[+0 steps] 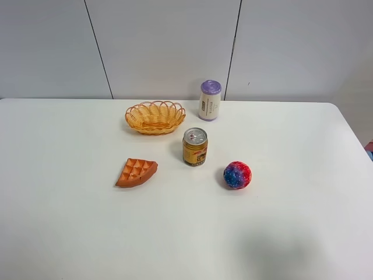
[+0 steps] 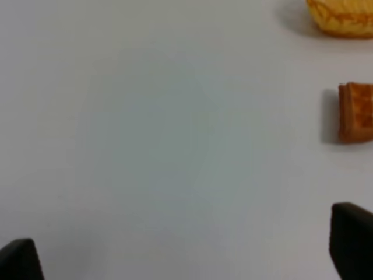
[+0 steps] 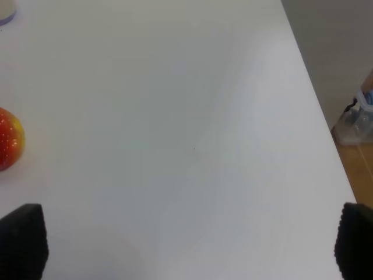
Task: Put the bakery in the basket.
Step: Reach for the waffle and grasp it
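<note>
The bakery (image 1: 136,172), an orange-brown waffle wedge with square dimples, lies on the white table left of centre. It also shows at the edge of the left wrist view (image 2: 356,119). The basket (image 1: 155,116), an oval orange-yellow wicker one with a looped rim, stands empty behind it; part of it shows in the left wrist view (image 2: 342,16). Neither gripper shows in the exterior high view. My left gripper (image 2: 186,256) is open and empty above bare table, apart from the waffle. My right gripper (image 3: 189,245) is open and empty above the table's right part.
A gold drink can (image 1: 194,146) stands at the middle. A red-blue speckled ball (image 1: 237,174) lies right of it, also in the right wrist view (image 3: 9,139). A white bottle with a purple cap (image 1: 210,100) stands at the back. The table's right edge (image 3: 315,116) is near my right gripper.
</note>
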Tool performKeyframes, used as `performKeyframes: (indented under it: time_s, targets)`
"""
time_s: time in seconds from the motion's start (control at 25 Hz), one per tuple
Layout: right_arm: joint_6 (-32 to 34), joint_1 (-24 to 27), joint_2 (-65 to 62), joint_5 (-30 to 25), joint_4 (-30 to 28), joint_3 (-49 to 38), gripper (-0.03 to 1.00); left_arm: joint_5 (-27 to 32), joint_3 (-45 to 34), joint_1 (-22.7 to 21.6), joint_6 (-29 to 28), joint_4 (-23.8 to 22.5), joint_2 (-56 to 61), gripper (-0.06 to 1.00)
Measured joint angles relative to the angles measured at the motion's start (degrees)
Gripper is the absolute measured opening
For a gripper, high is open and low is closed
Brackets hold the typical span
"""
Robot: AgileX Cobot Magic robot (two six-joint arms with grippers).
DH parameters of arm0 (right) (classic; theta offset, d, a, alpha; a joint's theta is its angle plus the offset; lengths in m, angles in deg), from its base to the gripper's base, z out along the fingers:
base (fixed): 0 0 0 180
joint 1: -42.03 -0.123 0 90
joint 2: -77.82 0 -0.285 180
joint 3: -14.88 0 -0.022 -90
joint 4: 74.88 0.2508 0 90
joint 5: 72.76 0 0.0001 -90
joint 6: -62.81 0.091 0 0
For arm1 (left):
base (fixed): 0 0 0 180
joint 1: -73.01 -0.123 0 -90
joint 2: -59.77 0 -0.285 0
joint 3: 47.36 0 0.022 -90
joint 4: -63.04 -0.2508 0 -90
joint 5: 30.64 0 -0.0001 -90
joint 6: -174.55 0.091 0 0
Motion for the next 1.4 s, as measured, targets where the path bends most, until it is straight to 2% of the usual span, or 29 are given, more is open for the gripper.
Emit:
performKeyframes:
  time_s: [0.16,0.44,0.64,1.0,1.2,1.4]
  targets:
    - [0.0,0.0,0.0,0.0,0.0,0.0,0.99,-1.0,1.01,0.0,3.44,1.59,-15.39,1.0]
    - [0.0,0.0,0.0,0.0,0.0,0.0,0.99,-8.16,11.09,0.28,15.02,9.05,-38.93,1.0]
    - [0.0,0.0,0.0,0.0,0.0,0.0,0.99,-10.81,16.77,5.14,20.96,10.41,-51.13,1.0]
    - [0.0,0.0,0.0,0.0,0.0,0.0,0.99,-18.17,24.78,17.94,22.71,11.99,-68.4,1.0]
    - [0.0,0.0,0.0,0.0,0.0,0.0,0.99,-23.84,26.2,21.61,22.86,16.73,-75.95,1.0]
    - [0.0,0.0,0.0,0.0,0.0,0.0,0.99,-29.02,26.2,23.52,23.13,17.65,-81.41,1.0]
